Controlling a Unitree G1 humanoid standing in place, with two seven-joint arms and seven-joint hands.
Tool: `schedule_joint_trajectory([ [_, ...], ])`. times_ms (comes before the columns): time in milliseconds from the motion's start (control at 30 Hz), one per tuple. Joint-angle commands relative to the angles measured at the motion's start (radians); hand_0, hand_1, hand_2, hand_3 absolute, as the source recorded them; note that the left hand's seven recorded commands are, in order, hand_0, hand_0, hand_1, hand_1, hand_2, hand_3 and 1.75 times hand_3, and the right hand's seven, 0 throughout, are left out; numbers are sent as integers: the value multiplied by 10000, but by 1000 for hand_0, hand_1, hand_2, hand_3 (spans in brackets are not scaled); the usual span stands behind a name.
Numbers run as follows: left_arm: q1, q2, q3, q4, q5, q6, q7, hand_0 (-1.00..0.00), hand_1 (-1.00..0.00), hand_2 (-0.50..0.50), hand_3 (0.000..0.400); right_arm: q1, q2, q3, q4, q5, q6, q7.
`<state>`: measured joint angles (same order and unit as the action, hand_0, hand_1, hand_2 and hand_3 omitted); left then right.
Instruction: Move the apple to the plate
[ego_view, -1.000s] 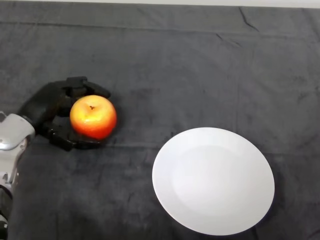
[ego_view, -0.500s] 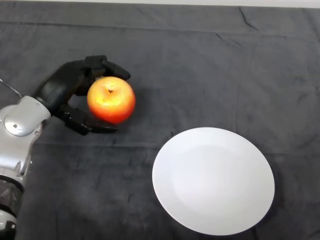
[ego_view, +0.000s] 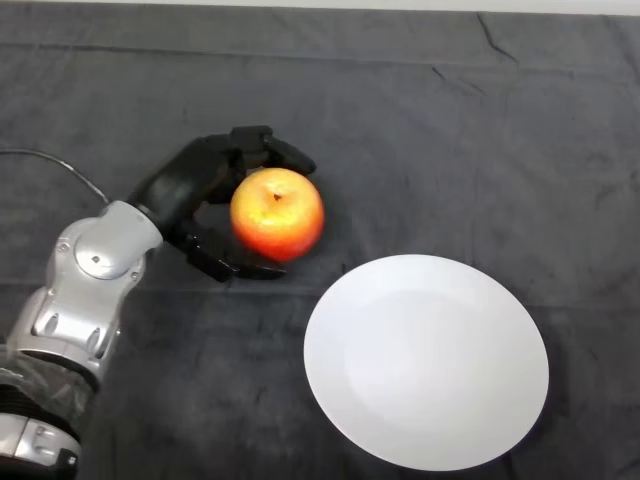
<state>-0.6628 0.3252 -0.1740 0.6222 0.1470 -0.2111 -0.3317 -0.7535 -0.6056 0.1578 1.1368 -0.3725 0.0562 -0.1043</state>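
A red and yellow apple, stem dimple up, sits in my black left hand, whose fingers curl over its far side and whose thumb wraps under its near side. The hand and apple hover above the dark cloth, left of and slightly beyond the white plate. The plate lies at the lower right with nothing on it. A short gap of cloth separates the apple from the plate's upper-left rim.
My silver-grey forearm rises from the lower left corner. The dark cloth covers the whole table, with a few creases near the far edge.
My hand has carried the apple rightward, from the left side of the table toward the plate, over both earlier frames. The plate has not moved.
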Motion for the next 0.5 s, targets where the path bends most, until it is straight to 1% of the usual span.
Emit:
schedule_joint_trajectory([
  [33, -843, -185, -192, -191, 147, 140, 78, -1000, -1000, 0, 400, 488, -18, -136, -85, 103, 86, 46],
  [300, -1331, -542, -441, -575, 100, 666, 187, -1000, -1000, 0, 400, 491, -18, -138, -94, 102, 94, 49],
  [400, -1483, -787, -643, -687, 127, 795, 369, -1000, -1000, 0, 400, 493, -18, -139, -98, 102, 97, 50],
  [500, -1618, -1038, -887, -637, 149, 787, 588, -1000, -1000, 0, 400, 494, -18, -139, -101, 102, 99, 50],
])
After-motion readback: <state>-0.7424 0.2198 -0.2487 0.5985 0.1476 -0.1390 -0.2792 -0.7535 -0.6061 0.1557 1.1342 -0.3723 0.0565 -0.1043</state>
